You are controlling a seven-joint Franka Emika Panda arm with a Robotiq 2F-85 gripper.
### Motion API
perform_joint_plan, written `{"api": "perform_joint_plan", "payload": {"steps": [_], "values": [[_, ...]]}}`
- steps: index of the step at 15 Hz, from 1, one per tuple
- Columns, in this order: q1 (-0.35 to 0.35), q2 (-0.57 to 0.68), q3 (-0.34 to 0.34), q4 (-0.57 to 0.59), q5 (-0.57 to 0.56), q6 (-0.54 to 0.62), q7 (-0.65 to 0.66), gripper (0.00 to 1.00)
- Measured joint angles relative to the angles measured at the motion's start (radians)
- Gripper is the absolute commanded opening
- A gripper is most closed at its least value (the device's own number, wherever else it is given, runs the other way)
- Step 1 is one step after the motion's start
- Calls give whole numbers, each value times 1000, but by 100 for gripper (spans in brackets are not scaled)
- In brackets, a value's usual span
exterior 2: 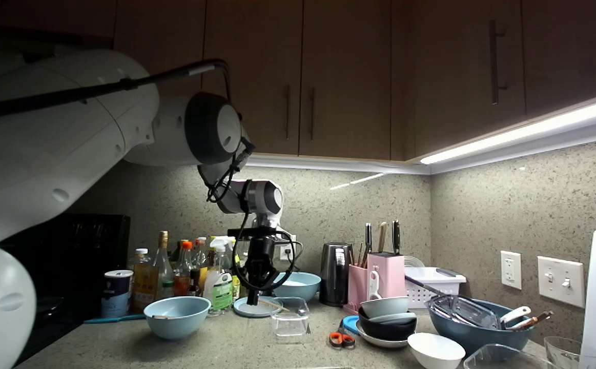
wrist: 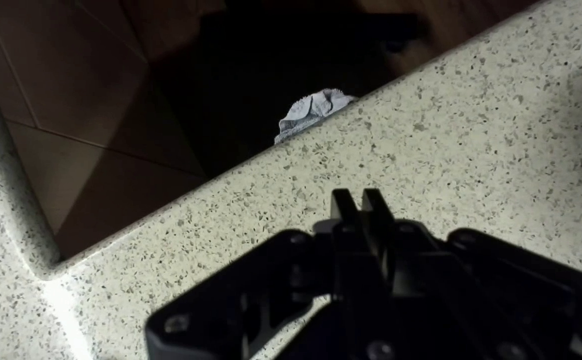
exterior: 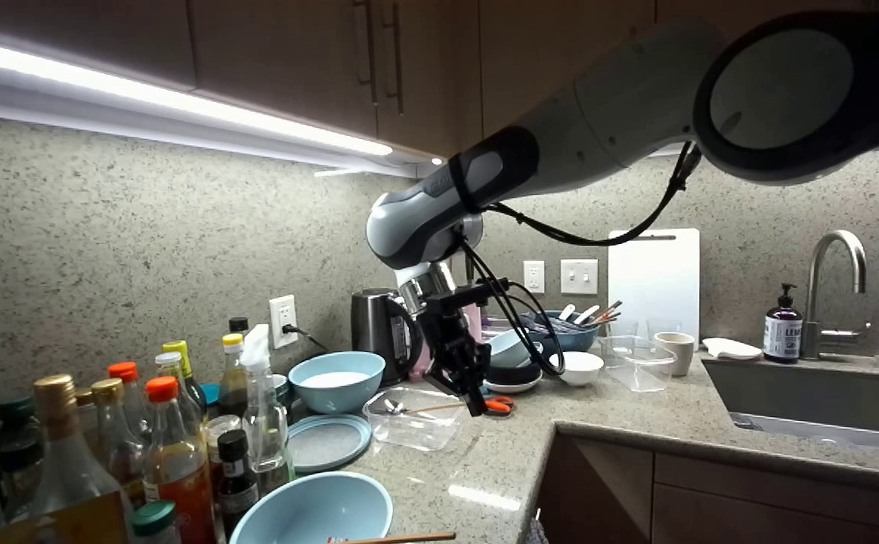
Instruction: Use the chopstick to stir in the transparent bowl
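Note:
My gripper [exterior: 477,408] reaches down over the counter, its fingers nearly together with a narrow slit between them. A thin light-brown chopstick [exterior: 435,409] runs out from the fingertips in both exterior views, and my gripper [exterior 2: 253,298] appears shut on it. In the wrist view, the pale counter shows through the slit at my gripper [wrist: 357,196]; the chopstick's length is hidden behind the fingers there. The chopstick's far end [exterior 2: 283,308] reaches over the transparent bowl [exterior 2: 291,324], a clear box-like container. Whether it touches the bottom of the transparent bowl [exterior: 416,434] I cannot tell.
Orange-handled scissors [exterior 2: 341,340] lie beside stacked bowls [exterior 2: 387,328]. A blue plate [exterior: 327,442] and a light-blue bowl [exterior: 337,381] stand by the wall. Nearer is another light-blue bowl [exterior: 318,502] with a stick in it. Bottles [exterior: 174,423] crowd one side. The counter edge [wrist: 270,150] is close.

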State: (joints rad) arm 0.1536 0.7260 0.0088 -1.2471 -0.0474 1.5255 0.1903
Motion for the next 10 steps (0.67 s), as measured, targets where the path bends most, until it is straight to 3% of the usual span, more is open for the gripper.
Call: {"api": "perform_joint_plan", "payload": {"steps": [2,6,10], "values": [[0,0,-1,0,0,0,1,2],[0,5,1,7,-1,-9,-8,2],[0,19,4,70,-1,-138,-17,2]]}}
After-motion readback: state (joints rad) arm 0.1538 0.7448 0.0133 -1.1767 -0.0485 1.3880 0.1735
